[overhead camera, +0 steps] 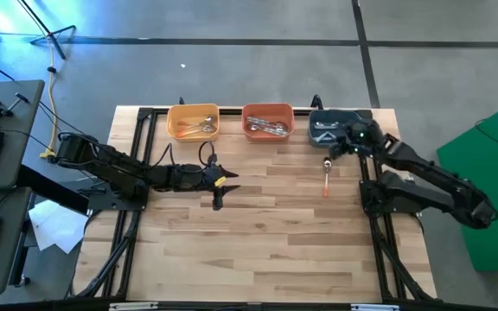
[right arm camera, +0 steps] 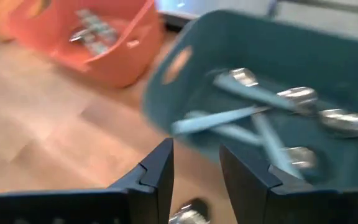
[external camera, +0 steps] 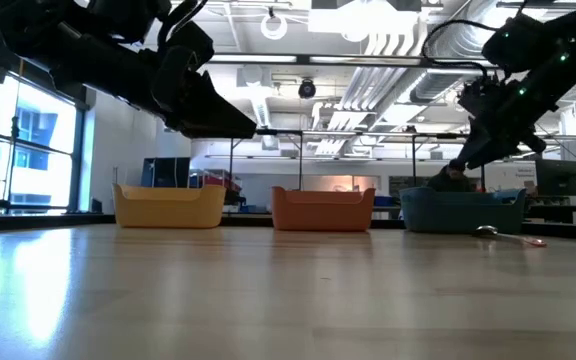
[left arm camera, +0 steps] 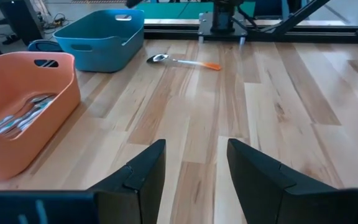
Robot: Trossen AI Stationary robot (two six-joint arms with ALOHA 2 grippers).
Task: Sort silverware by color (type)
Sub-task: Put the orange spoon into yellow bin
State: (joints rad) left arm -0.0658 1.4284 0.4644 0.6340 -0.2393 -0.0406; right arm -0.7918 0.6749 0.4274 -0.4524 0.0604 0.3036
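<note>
Both grippers are released and empty: the right gripper hangs beside the teal bin, above an orange-handled spoon, while the left gripper waits mid-table.

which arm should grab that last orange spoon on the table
Right, probably. The right gripper hangs open by the teal bin, close to the orange-handled spoon. The left gripper is open too, but farther off near mid-table.
</note>
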